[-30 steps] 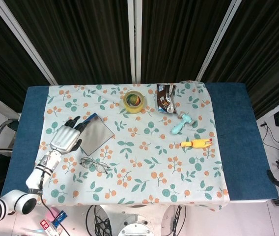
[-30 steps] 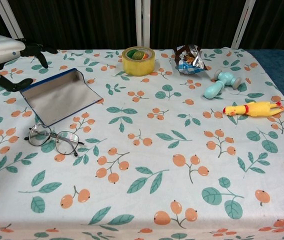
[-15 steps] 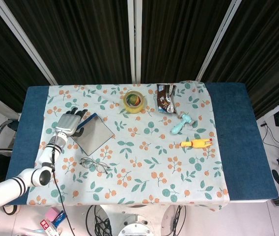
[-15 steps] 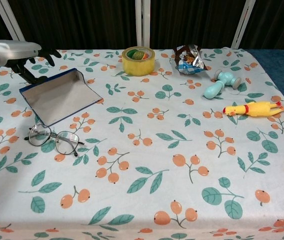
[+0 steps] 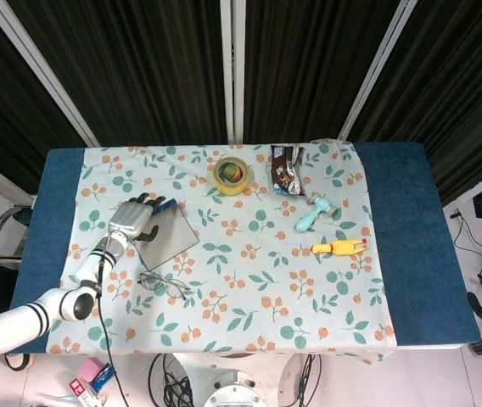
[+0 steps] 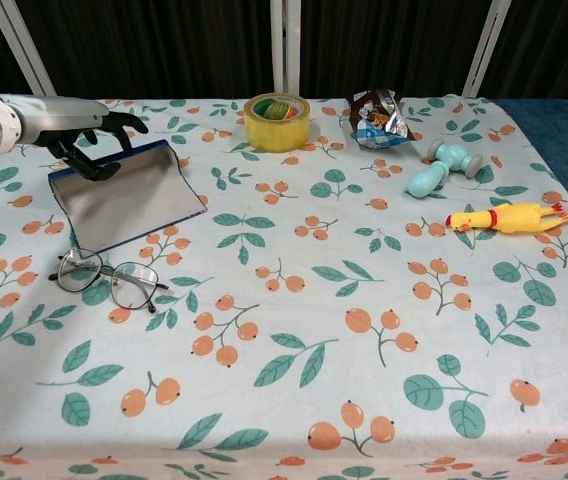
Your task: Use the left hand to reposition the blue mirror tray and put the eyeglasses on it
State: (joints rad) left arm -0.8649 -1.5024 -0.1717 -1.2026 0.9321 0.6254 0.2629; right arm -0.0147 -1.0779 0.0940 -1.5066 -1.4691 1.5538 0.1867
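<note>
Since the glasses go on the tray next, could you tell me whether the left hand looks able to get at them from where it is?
Probably yes. The left hand sits at the mirror tray's far edge, and the eyeglasses lie uncovered just nearer, with only cloth around them.

Blue mirror tray (image 6: 127, 199): smooth grey matt face. Eyeglasses (image 6: 107, 277): thin dark frame, clear lenses. Tablecloth (image 6: 294, 330): matt printed fabric. Snack bag (image 6: 376, 114): glossy crinkled foil.

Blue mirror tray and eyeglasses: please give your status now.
Left robot hand at far edge of blue mirror tray, grip unclear. Right robot hand partly in view. Eyeglasses on cloth beside the tray, not on it. Nothing in the way.
</note>
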